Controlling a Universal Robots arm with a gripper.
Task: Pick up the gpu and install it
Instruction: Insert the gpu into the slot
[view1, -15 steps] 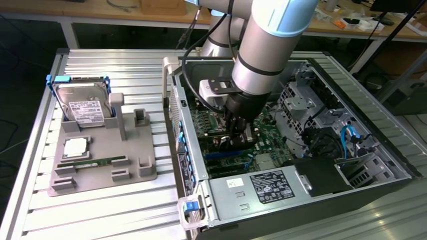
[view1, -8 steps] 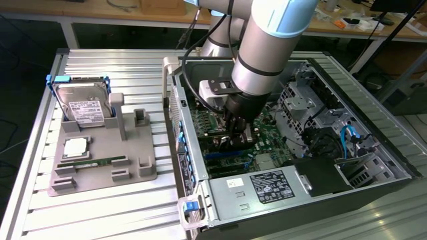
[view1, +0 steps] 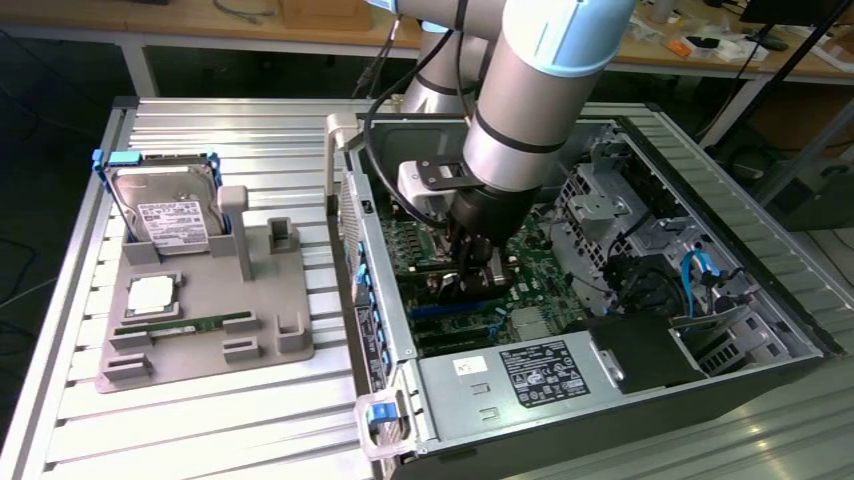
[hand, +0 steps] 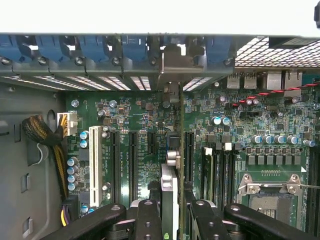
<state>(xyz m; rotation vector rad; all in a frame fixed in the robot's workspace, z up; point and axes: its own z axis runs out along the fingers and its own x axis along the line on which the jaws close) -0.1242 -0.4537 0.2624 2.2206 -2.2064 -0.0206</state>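
**Here, gpu (hand: 170, 187) being held inside the case (view1: 781, 300)**

The gpu is being clamped edge-on by the gripper (hand: 176, 212), directly beneath it, its long axis lying along the motherboard (hand: 140, 125) slots, bracket toward the case's rear wall.

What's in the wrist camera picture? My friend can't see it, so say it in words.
Black fingers grip a thin graphics card edge-on over a green main board inside an open computer case. The card's metal end reaches the back wall, where a row of blue clips sits. A white slot and several black slots lie beside the card.
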